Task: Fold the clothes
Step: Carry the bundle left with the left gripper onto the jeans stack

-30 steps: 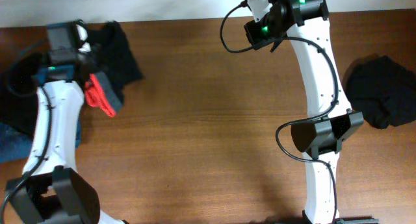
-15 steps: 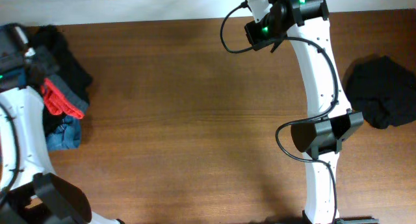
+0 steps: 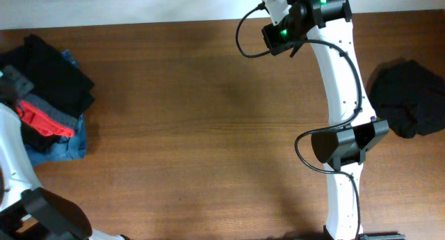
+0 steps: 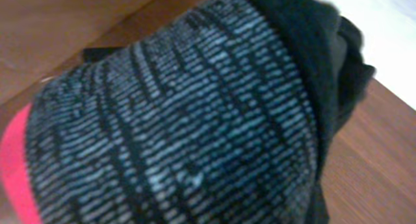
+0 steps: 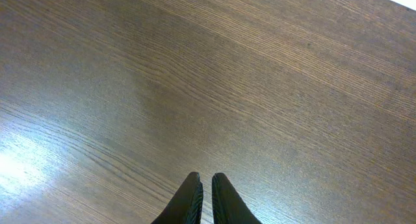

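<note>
The clothes point(image 3: 52, 69), black trousers with a grey waistband point(image 3: 61, 113) and red trim point(image 3: 43, 123), lie bunched at the table's far left edge, partly over blue denim. My left gripper point(image 3: 14, 78) is at that edge, its fingers buried in the cloth and shut on it. In the left wrist view the grey waistband point(image 4: 195, 120) fills the frame, with red trim point(image 4: 16, 165) at the left and black cloth point(image 4: 325, 49) at the upper right; no fingers show. My right gripper point(image 5: 203, 177) is shut over bare wood at the table's far side, holding nothing.
Blue denim jeans point(image 3: 69, 141) lie under the clothes at the left edge. A separate black heap of cloth point(image 3: 410, 101) sits at the right edge. The right arm point(image 3: 341, 80) stretches from the front edge to the back of the wooden table point(image 3: 208, 129).
My left gripper has swung left to the table's edge, carrying the black trousers with it onto the blue jeans. The right arm has not moved.
</note>
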